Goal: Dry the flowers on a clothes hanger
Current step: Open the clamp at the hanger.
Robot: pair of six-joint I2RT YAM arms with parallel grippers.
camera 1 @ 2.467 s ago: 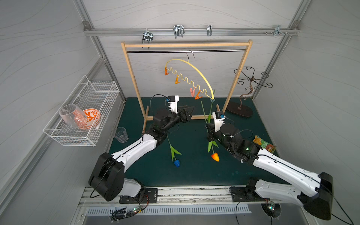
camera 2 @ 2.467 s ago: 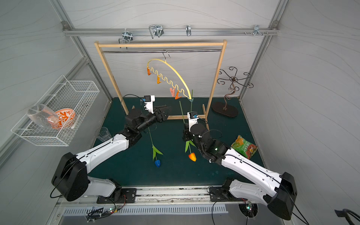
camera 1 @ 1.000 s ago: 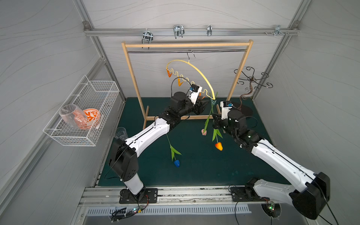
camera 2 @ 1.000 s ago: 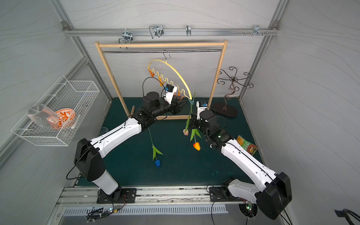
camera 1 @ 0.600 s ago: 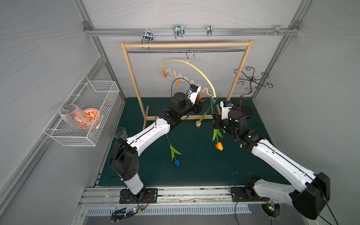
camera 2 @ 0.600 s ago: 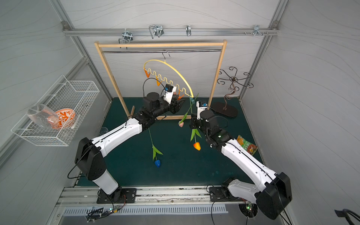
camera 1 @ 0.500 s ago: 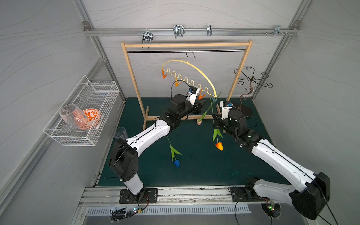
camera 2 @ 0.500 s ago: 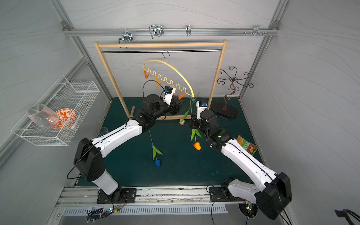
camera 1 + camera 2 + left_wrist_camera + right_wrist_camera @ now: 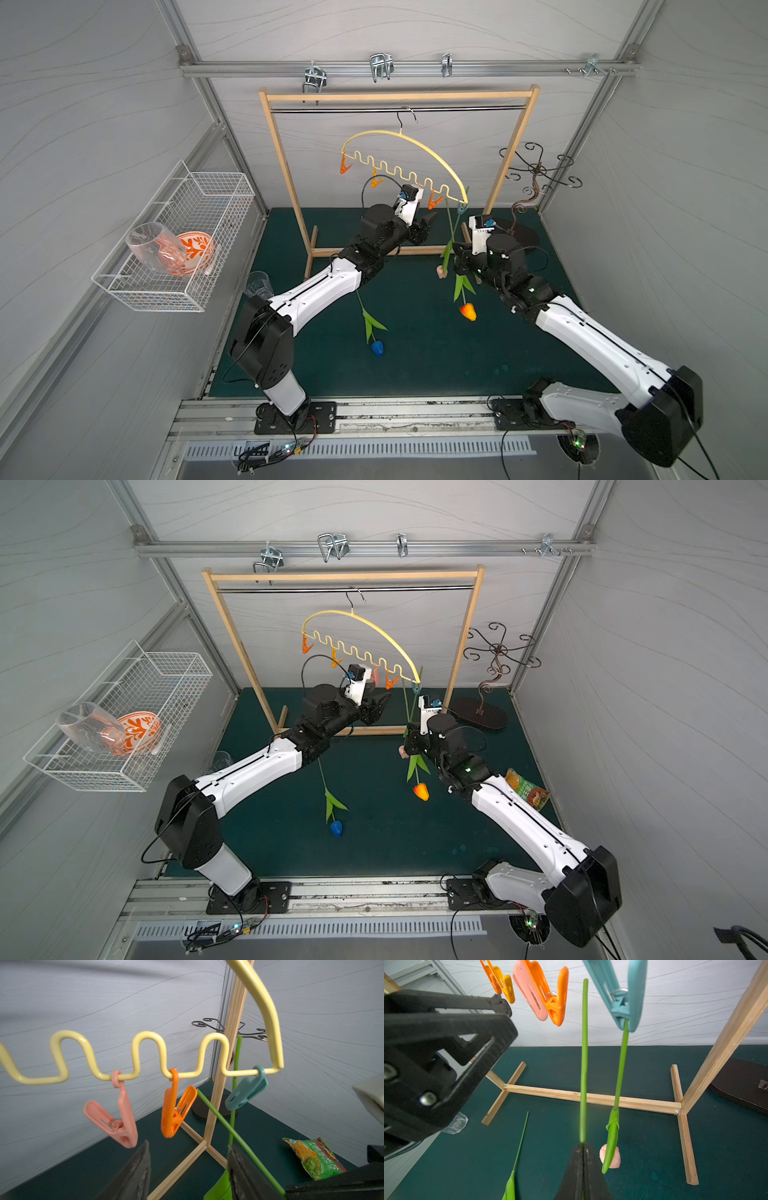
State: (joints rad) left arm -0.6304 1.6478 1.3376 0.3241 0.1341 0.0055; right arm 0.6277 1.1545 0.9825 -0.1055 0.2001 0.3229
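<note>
The pale yellow clothes hanger (image 9: 386, 133) (image 9: 340, 613) hangs tilted from the rack's rail. Its teal clip (image 9: 460, 206) (image 9: 245, 1093) (image 9: 631, 1001) grips the stem of the pale pink tulip (image 9: 440, 272) (image 9: 617, 1159), which hangs head down. My right gripper (image 9: 455, 253) (image 9: 583, 1145) is shut on the orange tulip's stem (image 9: 584, 1064), and its head (image 9: 468, 311) (image 9: 420, 791) dangles below. My left gripper (image 9: 430, 218) (image 9: 188, 1144) is open and empty, just below the orange clip (image 9: 174, 1113). The blue tulip (image 9: 377, 348) (image 9: 336, 828) lies on the green mat.
The wooden garment rack (image 9: 286, 166) stands at the back. A dark curly hook stand (image 9: 536, 170) is at the back right. A snack bag (image 9: 525, 789) lies by the right arm, and a glass (image 9: 257, 282) sits at the mat's left edge. A wire basket (image 9: 208, 199) hangs on the left wall.
My left gripper has opened a little and drawn back from the teal clip. The hanger rocked, and the pink tulip swung left and back, then right and toward the front. The right arm stayed still.
</note>
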